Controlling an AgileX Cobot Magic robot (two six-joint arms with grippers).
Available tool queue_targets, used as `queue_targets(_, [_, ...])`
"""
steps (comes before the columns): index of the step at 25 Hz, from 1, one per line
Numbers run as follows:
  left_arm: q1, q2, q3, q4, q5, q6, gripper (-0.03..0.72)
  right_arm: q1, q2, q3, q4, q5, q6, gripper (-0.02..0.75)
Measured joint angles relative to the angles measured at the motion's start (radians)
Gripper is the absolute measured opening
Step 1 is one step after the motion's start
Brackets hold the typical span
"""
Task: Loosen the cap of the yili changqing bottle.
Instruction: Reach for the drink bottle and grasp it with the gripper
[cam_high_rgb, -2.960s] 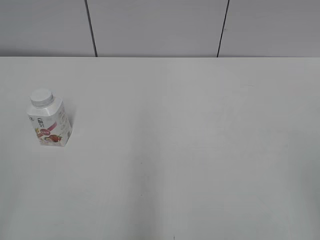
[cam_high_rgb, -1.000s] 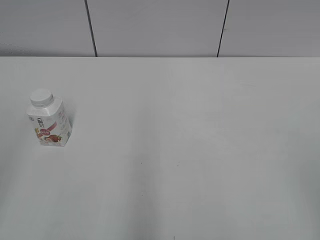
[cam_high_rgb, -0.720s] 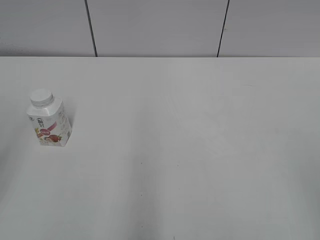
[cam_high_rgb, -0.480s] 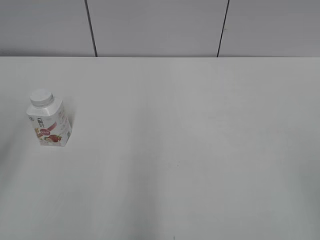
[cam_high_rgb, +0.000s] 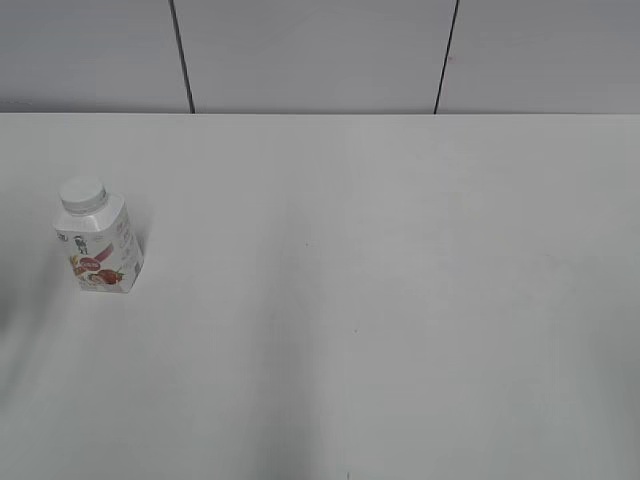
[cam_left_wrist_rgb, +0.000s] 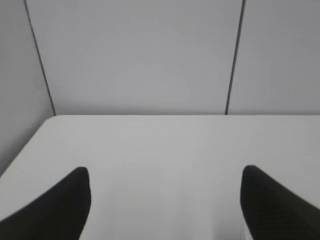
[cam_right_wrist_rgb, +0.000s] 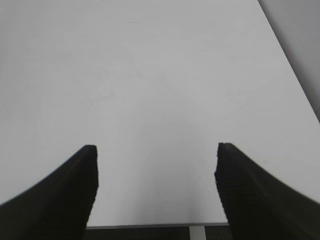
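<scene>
The yili changqing bottle (cam_high_rgb: 98, 247) stands upright at the left of the white table (cam_high_rgb: 380, 280) in the exterior view. It is white and squarish, with a pink-red label and fruit picture on its front. Its white round cap (cam_high_rgb: 82, 195) sits on the neck. Neither gripper shows in the exterior view. In the left wrist view my left gripper (cam_left_wrist_rgb: 165, 175) is open and empty over bare table. In the right wrist view my right gripper (cam_right_wrist_rgb: 156, 150) is open and empty above the table's near edge. The bottle shows only as a sliver at the bottom of the left wrist view.
A grey panelled wall (cam_high_rgb: 320, 55) with dark seams stands behind the table's far edge. The table's left edge and far corner show in the left wrist view (cam_left_wrist_rgb: 30, 145). The table's near edge shows in the right wrist view (cam_right_wrist_rgb: 150, 223).
The bottle and cap have not moved. A faint shadow has grown at the left edge of the table in the exterior view.
</scene>
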Motion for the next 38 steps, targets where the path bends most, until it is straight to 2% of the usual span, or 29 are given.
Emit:
queue_targets(3, [0.0,0.103,0.0,0.14,-0.093,-0.101,0.561,0.0,0.0,0.0,0.0,0.0,0.0,0.577])
queue_targets(6, [0.0,0.217,0.0,0.236,-0.175,-0.138,0.561,0.0,0.0,0.0,0.0,0.0,0.0,0.577])
queue_targets(14, [0.0,0.425,-0.001,0.355,-0.406,-0.149,0.561,0.0,0.0,0.0,0.0,-0.001,0.0,0.577])
queue_targets(18, [0.0,0.474,-0.001,0.427,-0.427,-0.149,0.565,0.0,0.0,0.0,0.0,-0.001,0.0,0.577])
queue_targets(38, [0.0,0.722,-0.029,0.44,-0.49,-0.104,0.566,0.0,0.0,0.0,0.0,-0.001,0.0,0.577])
